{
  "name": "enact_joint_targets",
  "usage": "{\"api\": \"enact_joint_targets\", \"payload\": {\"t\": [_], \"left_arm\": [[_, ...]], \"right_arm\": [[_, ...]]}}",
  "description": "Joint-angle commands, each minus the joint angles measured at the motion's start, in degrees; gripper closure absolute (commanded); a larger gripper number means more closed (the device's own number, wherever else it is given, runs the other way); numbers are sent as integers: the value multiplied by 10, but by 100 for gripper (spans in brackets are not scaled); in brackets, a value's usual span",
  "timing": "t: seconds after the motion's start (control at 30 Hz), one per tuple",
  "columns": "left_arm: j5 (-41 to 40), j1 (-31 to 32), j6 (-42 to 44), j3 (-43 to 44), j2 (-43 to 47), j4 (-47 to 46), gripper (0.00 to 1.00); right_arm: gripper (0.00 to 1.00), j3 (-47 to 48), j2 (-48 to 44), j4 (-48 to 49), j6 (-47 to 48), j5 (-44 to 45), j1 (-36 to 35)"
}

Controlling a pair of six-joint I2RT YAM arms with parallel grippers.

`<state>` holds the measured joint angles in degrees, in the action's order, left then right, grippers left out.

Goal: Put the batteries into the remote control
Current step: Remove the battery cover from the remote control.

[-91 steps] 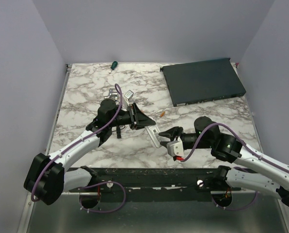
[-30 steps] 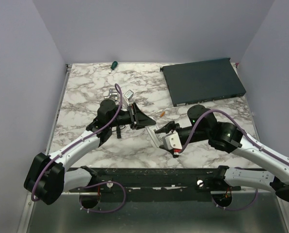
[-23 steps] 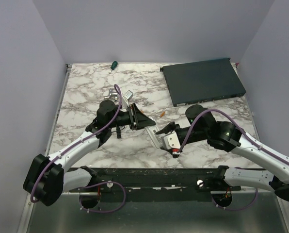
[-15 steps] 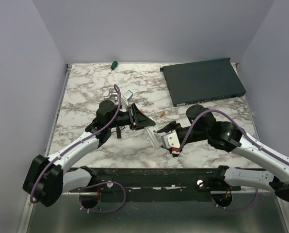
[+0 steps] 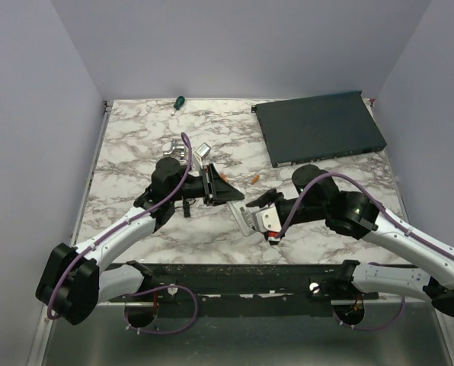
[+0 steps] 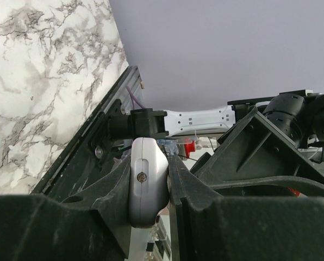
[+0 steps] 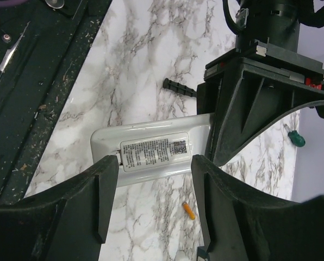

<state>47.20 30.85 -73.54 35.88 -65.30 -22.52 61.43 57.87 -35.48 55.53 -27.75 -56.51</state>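
The left gripper (image 5: 233, 196) pinches one end of the remote control (image 7: 113, 144). The right gripper (image 7: 154, 163) hangs open over its back. A battery (image 7: 188, 210) lies near that gripper. A hard push could twist the remote control loose.

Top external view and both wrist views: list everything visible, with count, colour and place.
remote control: one, white, mid-table
batteries: two visible, orange, on the marble just beyond the remote control
screwdriver: one, green handle, far edge
flat box: one, dark, far right corner
metal bracket: one, silver, left of centre, far half
table: one, white-grey marble
left end effector: black, shut on the remote control
right end effector: black, open, straddling the remote control
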Motion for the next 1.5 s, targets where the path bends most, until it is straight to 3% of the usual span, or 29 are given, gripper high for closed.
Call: {"api": "enact_joint_targets", "payload": {"t": [0.0,1.47], "left_arm": [[19,2,14,18,-2,3,100],[15,3,8,19,-7,-1,100]], "right_arm": [[37,-12,0,15,4,7,3],[37,-39,25,38,21,-9,3]]}}
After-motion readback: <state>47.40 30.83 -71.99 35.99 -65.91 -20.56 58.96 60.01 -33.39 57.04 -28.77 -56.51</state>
